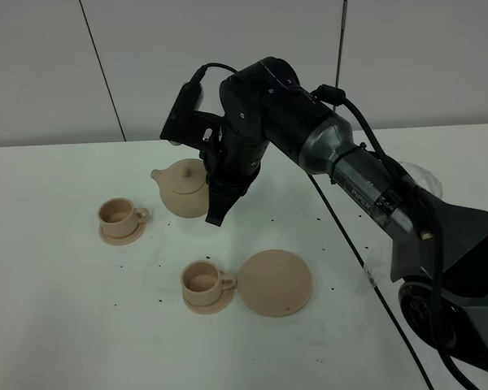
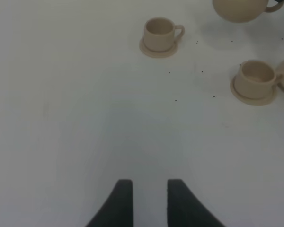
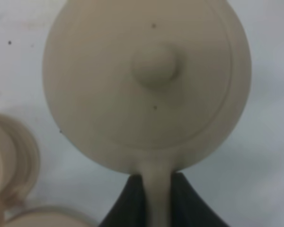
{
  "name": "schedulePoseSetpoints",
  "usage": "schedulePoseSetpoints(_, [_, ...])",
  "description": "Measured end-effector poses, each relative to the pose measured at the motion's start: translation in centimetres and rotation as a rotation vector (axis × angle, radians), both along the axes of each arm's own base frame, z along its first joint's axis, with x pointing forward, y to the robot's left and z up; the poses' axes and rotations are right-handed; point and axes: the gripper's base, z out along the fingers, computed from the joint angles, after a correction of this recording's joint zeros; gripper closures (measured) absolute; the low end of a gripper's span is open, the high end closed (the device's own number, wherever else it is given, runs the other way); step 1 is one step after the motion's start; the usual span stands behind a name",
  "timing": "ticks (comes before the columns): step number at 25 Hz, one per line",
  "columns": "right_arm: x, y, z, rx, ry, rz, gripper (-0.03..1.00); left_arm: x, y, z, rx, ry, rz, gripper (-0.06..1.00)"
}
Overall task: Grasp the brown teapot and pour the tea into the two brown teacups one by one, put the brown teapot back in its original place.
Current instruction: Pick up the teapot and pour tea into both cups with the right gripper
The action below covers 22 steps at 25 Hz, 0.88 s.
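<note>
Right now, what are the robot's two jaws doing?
Left gripper: jaws open, holding nothing.
Right gripper: jaws closed on the handle of the brown teapot.

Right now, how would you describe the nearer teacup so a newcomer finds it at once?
On the white table, find the wide flat saucer lying bare. The teacup sits on its own small saucer right beside it, to its left in the high view. The other teacup stands farther back, left of the teapot.
</note>
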Motion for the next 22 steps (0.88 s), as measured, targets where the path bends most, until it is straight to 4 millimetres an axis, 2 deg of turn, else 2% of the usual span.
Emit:
schedulePoseSetpoints(12, [-0.9, 2.3, 0.2, 0.012, -0.108, 0.059, 0.87, 0.0, 0.0, 0.0, 0.000, 0.000, 0.000, 0.70])
schedulePoseSetpoints(22, [-0.2, 2.8, -1.3, -0.019, -0.188, 0.083, 0.87, 0.0, 0.0, 0.0, 0.000, 0.000, 0.000, 0.70])
